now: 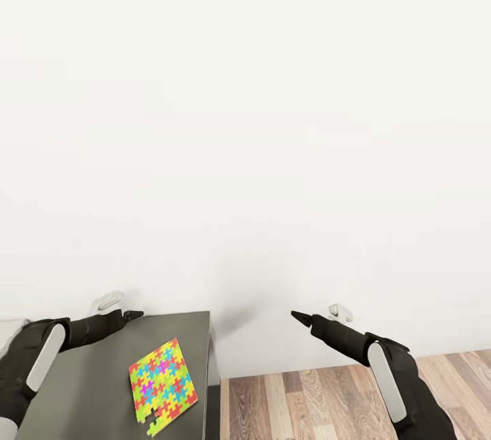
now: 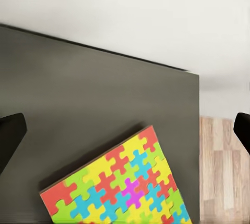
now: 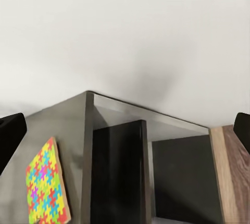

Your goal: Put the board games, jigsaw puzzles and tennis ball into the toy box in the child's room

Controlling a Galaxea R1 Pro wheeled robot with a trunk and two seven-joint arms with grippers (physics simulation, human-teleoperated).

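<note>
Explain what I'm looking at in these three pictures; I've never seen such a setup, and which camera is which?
This is a simulated two-armed robot. The large picture comes from its head, looking down over both black arms. Its left pincer hangs above a dark grey desk; its right pincer hangs over the wood floor beside the desk, facing a white wall. The other two pictures come from cameras on each wrist; the dark shapes at their edges are pincer fingers, set wide apart. On the desk lies one flat, brightly multicoloured jigsaw puzzle, near the desk's edge. Neither pincer holds anything. From the right wrist you see the desk's open side and the puzzle.
</note>
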